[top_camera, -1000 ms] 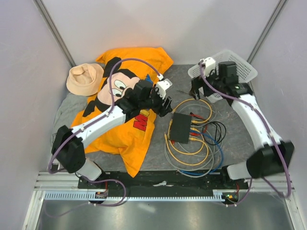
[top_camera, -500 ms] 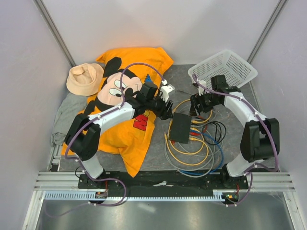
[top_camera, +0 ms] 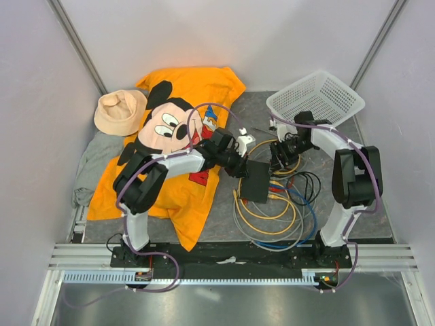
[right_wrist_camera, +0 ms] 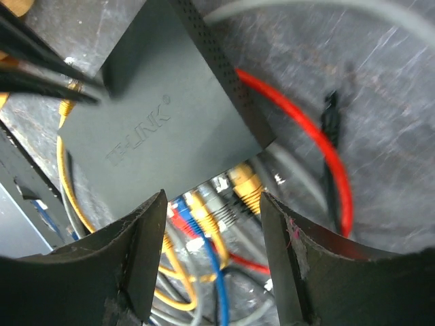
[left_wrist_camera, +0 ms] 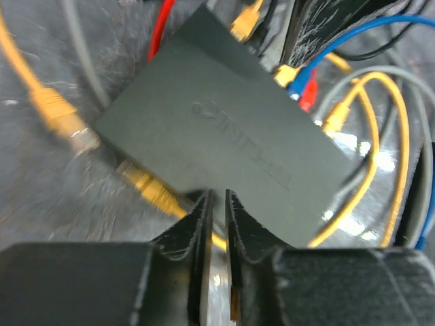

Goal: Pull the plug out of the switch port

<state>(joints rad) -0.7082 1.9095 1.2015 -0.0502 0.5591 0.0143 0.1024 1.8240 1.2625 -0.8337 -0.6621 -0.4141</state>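
The left arm (top_camera: 170, 163) and right arm (top_camera: 326, 138) are white shells with black joints, with lilac cables (top_camera: 207, 104) looping along them. The left tool (left_wrist_camera: 217, 204) has scuffed black fingers (left_wrist_camera: 196, 234); the right tool (right_wrist_camera: 212, 204), broad matte-black ones

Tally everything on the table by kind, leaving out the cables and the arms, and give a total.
Switch: 1
Basket: 1
Hat: 1
Orange shirt: 1
Grey cloth: 1
Total: 5
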